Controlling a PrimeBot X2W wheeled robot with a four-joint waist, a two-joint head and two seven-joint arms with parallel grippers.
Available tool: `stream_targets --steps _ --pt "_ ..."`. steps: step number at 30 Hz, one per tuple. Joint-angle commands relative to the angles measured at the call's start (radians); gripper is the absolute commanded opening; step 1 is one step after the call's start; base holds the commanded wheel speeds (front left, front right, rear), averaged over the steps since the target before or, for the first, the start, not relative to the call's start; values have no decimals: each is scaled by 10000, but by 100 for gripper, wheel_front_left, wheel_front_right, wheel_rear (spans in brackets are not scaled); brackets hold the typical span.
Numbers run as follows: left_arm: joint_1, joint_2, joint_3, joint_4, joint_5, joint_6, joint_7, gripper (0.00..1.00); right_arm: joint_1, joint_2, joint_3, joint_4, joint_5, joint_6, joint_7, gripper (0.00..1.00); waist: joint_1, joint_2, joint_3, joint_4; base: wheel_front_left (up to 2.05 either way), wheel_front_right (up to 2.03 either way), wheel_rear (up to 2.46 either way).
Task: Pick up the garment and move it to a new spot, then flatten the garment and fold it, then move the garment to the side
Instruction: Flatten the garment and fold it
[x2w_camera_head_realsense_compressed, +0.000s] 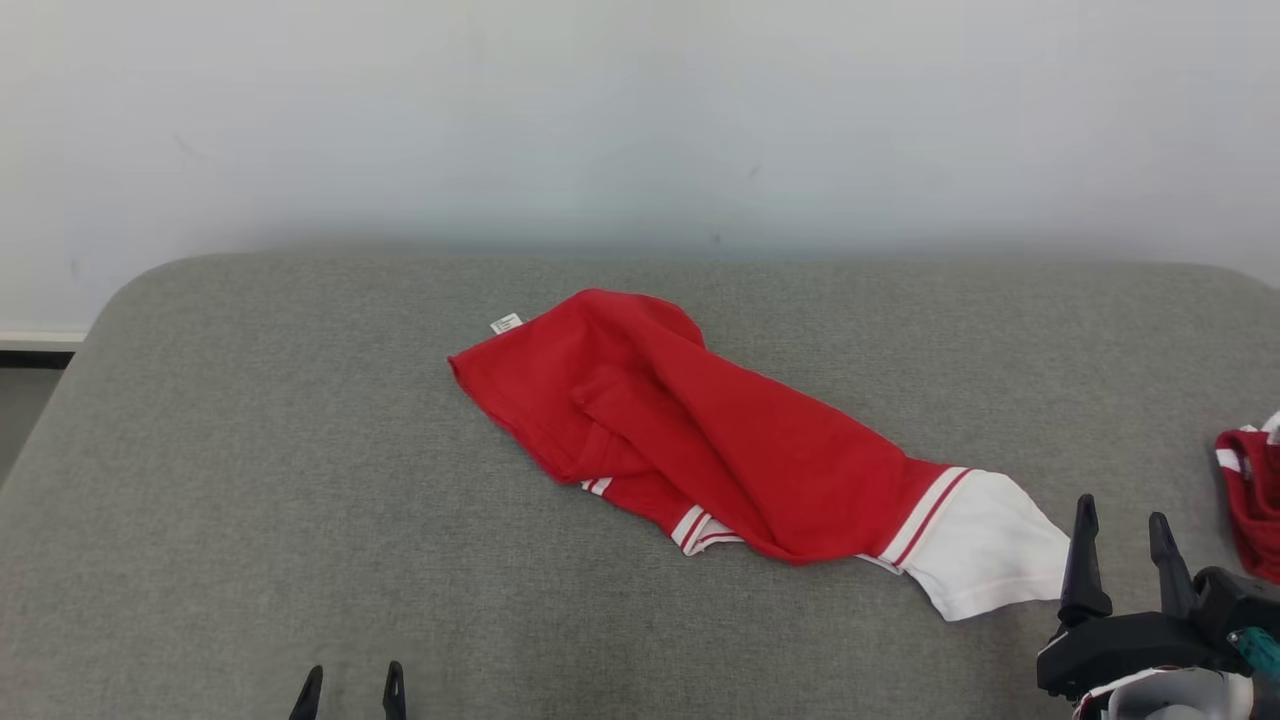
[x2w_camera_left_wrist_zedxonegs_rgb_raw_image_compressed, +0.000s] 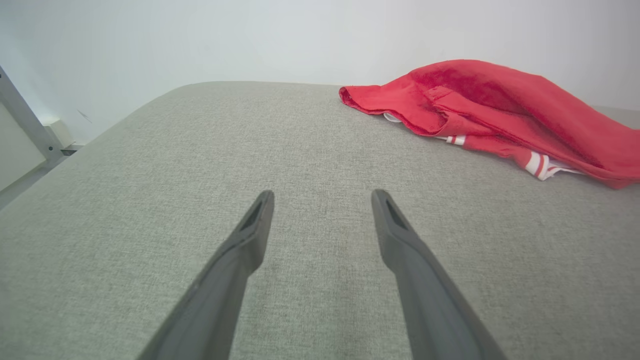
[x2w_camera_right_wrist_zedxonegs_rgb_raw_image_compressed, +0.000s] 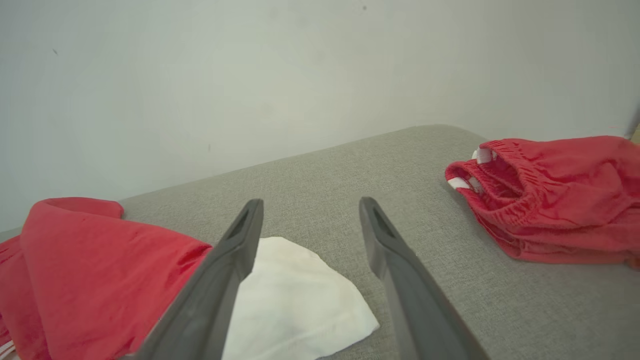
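A red garment (x2w_camera_head_realsense_compressed: 700, 430) with white stripes and a white end lies crumpled in the middle of the grey padded surface (x2w_camera_head_realsense_compressed: 250, 480). The left wrist view has it (x2w_camera_left_wrist_zedxonegs_rgb_raw_image_compressed: 495, 110) at the upper right; the right wrist view has it (x2w_camera_right_wrist_zedxonegs_rgb_raw_image_compressed: 100, 270) at the lower left, white end (x2w_camera_right_wrist_zedxonegs_rgb_raw_image_compressed: 300, 305) nearest. My right gripper (x2w_camera_head_realsense_compressed: 1123, 530) stands open just right of the white end, fingers apart, nothing between them (x2w_camera_right_wrist_zedxonegs_rgb_raw_image_compressed: 310, 215). My left gripper (x2w_camera_head_realsense_compressed: 350, 685) is open at the bottom edge, well left of the garment, fingers (x2w_camera_left_wrist_zedxonegs_rgb_raw_image_compressed: 250, 235) spread over bare fabric.
A second red garment (x2w_camera_head_realsense_compressed: 1250, 495) with an elastic waistband lies bunched at the right edge, seen close (x2w_camera_right_wrist_zedxonegs_rgb_raw_image_compressed: 555, 200) in the right wrist view. A pale wall (x2w_camera_head_realsense_compressed: 640, 120) rises behind the surface. The surface's left edge drops to the floor (x2w_camera_head_realsense_compressed: 20, 400).
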Motion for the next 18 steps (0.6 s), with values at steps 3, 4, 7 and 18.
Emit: stream_targets --steps 3,4,7,18 --pt "-48 -10 -72 33 -70 41 -35 100 104 12 310 -59 -5 4 7 100 0 0 40 -166 0 0 0" --pt "-52 -10 -94 35 -94 57 -35 100 131 12 424 -8 56 4 7 100 0 0 51 -181 0 0 0" --pt "-71 -10 -167 26 -147 71 -35 100 237 11 778 316 149 4 7 100 0 0 107 -198 0 0 0" --pt "-383 -10 -403 -111 -249 164 -35 100 43 5 2188 1252 -590 4 5 100 0 0 695 42 0 0 0"
